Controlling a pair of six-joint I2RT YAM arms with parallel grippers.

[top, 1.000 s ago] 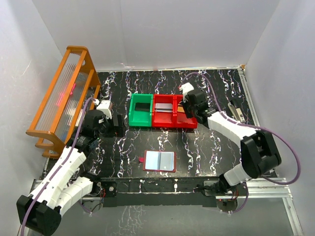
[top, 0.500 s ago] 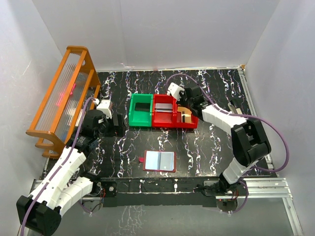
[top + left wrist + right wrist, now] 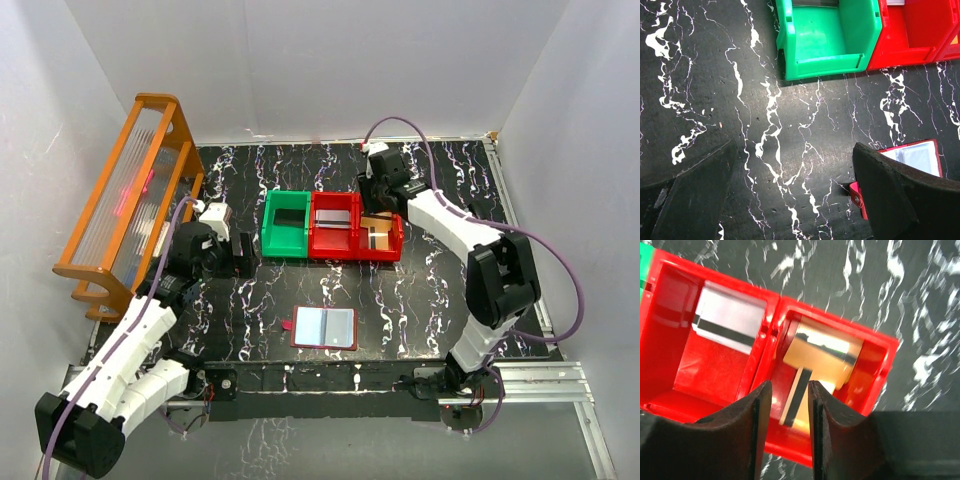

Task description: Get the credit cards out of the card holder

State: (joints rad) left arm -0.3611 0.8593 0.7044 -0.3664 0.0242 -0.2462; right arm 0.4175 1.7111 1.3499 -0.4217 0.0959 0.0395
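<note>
The card holder [image 3: 324, 328] lies open and flat near the front edge of the table [image 3: 420, 290]. Its pale sleeves face up and its little tab sticks out to the left. A gold card [image 3: 822, 357] leans inside the right red bin [image 3: 875, 370], and a striped card [image 3: 795, 399] is propped in front of it. A silver card [image 3: 730, 320] with a black band sits in the middle red bin [image 3: 665, 340]. The green bin [image 3: 285, 245] joins that one on its left and holds something dark that I cannot make out.

My right gripper [image 3: 788, 387] hangs over the right red bin. Its fingers are slightly apart with nothing between them, and the striped card shows through the gap, lower down in the bin. My left gripper [image 3: 795, 147] is spread wide and empty above bare table, just to the left of the green bin. A corner of the card holder shows past its right finger. An orange wooden rack [image 3: 130, 190] stands along the left side of the table.
</note>
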